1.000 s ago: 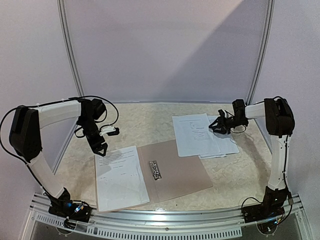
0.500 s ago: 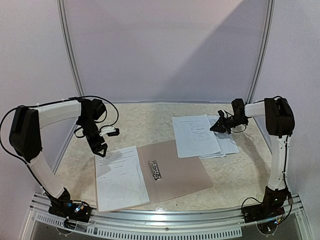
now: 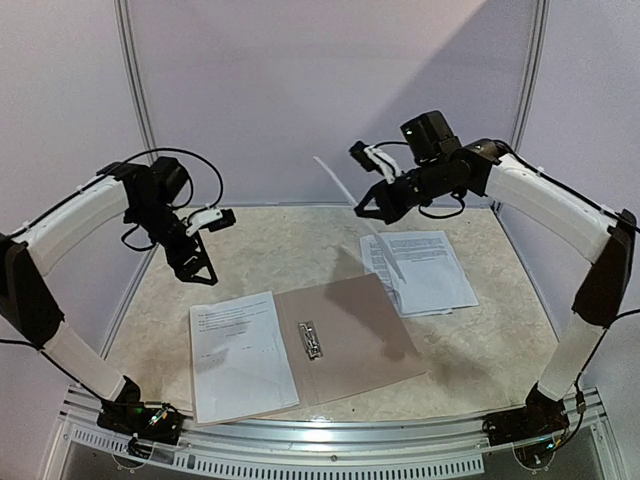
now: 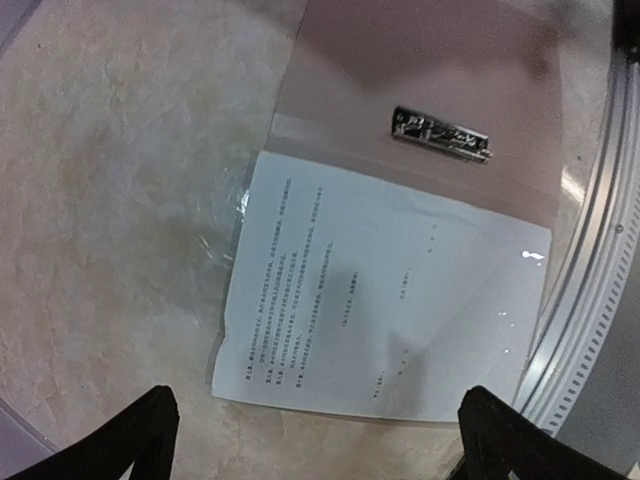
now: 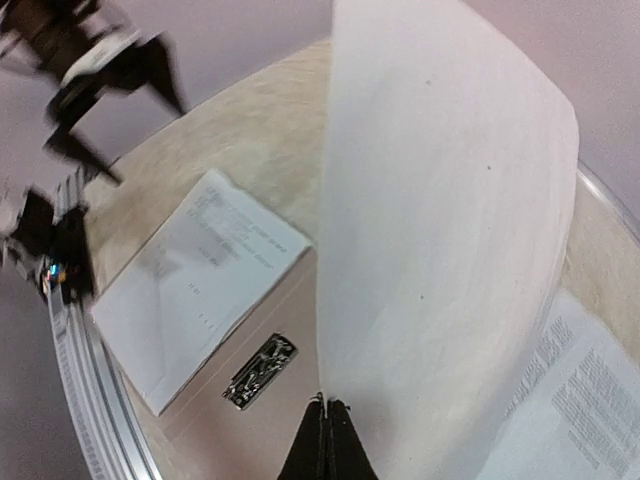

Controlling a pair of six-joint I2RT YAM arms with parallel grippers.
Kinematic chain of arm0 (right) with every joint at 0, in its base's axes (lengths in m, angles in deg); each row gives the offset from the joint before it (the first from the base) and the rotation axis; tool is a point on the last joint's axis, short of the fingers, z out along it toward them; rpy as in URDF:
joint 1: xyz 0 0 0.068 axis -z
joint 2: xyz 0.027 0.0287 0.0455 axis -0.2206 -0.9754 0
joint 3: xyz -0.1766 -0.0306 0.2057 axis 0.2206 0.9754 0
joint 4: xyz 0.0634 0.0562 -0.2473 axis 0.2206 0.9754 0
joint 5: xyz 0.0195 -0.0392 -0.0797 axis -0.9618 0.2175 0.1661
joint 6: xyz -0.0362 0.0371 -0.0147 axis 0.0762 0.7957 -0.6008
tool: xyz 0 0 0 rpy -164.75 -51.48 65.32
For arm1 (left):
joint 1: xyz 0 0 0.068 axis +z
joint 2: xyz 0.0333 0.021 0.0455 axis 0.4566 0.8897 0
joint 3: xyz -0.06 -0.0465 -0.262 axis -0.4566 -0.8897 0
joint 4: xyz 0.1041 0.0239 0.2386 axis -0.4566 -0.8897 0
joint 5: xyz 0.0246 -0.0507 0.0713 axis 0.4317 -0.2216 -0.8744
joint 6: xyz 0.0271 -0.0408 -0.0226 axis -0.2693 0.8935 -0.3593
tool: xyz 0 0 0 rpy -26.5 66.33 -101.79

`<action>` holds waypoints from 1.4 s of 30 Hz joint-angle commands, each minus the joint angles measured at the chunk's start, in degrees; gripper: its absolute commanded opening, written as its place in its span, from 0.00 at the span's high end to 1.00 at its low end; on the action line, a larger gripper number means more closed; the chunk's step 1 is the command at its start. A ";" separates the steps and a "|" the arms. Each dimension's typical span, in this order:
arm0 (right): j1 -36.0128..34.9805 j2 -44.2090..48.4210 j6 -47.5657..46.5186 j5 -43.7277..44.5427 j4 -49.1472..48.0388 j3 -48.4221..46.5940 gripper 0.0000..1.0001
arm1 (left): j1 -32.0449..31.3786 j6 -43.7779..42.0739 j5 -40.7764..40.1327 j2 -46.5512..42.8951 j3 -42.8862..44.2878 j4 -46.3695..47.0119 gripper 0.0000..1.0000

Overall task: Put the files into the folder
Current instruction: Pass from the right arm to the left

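The folder [image 3: 355,325] lies open near the front edge, with its metal clip [image 3: 310,340] at the spine. One of the files, a sleeved printed sheet [image 3: 240,355], rests on the folder's left flap. More files [image 3: 430,270] lie stacked at the right. My right gripper [image 3: 367,208] hangs high above the table's middle, shut on the edge of a white sheet [image 5: 440,220] that curves upward from its jaws [image 5: 327,430]. My left gripper [image 3: 198,274] hovers open above the table's left side with nothing in it. In its wrist view its fingertips [image 4: 130,440] frame the sleeved sheet [image 4: 390,290].
An aluminium rail [image 3: 330,432] runs along the table's front edge. Purple walls and a curved metal frame [image 3: 140,110] enclose the back and sides. Marble-patterned tabletop [image 3: 270,250] lies behind the folder.
My right arm has risen and swung left from the stack, lifting one sheet into the air. My left arm has lifted a little and its jaws have opened wider.
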 commanded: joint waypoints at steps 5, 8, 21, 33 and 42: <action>-17.41 14.00 -16.12 10.44 -4.23 7.34 1.00 | 0.76 -6.09 16.30 -15.10 1.86 -2.49 0.01; -18.05 15.51 -13.00 6.78 -7.33 8.52 1.00 | 0.53 -6.44 18.89 -17.99 4.26 -4.34 0.00; -19.45 14.93 -7.21 1.95 -14.34 10.20 1.00 | -1.91 -2.93 18.38 -19.72 7.08 1.31 0.00; -19.43 13.17 -6.77 2.10 -14.78 9.86 1.00 | -12.25 3.24 22.11 -17.22 5.19 7.01 0.72; -19.49 12.66 -9.45 5.54 -13.85 11.61 0.34 | -15.45 -2.21 15.68 -17.21 8.23 -1.12 1.00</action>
